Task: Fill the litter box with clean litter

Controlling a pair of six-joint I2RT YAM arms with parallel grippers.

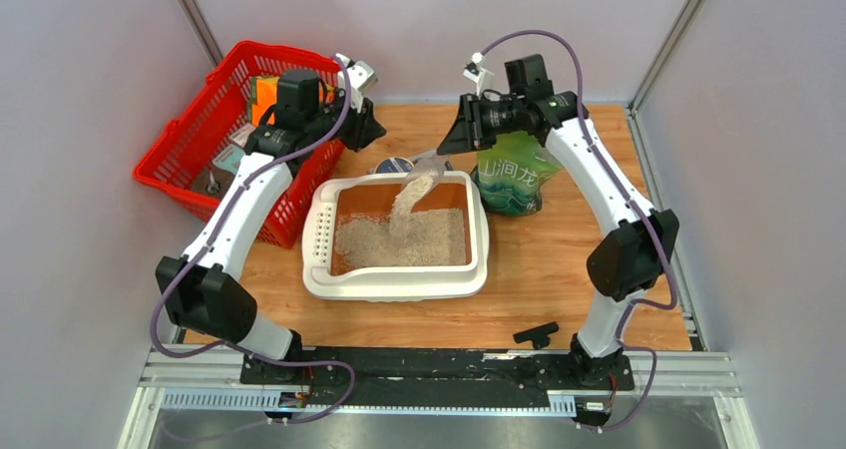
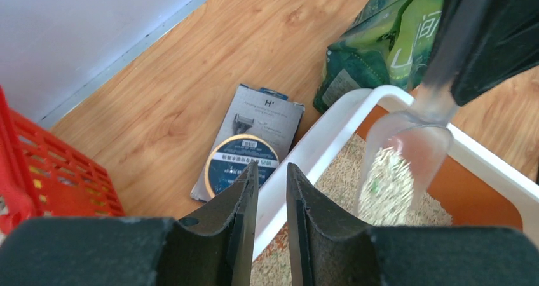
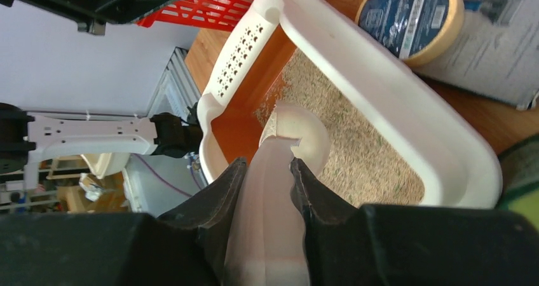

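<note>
Midway, clean litter [image 1: 439, 241] is poured from a scoop [image 2: 407, 143] clamped in the right gripper [image 3: 267, 168] into the litter box [image 1: 399, 287] at centre frame; orange floor toward its top edge is left uncovered. The left gripper [image 2: 271, 171] is held slightly apart, empty.

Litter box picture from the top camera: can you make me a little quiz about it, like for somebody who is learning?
1. True or false: the litter box has no litter in it.
2. What does the right gripper hold? A a cup, B the clear scoop, C a brush.
3. In the top view, on which side of the litter box is the panel with holes?
Key: 1 false, litter covers much of its floor and more is pouring in; 2 B; 3 the left side.
</note>
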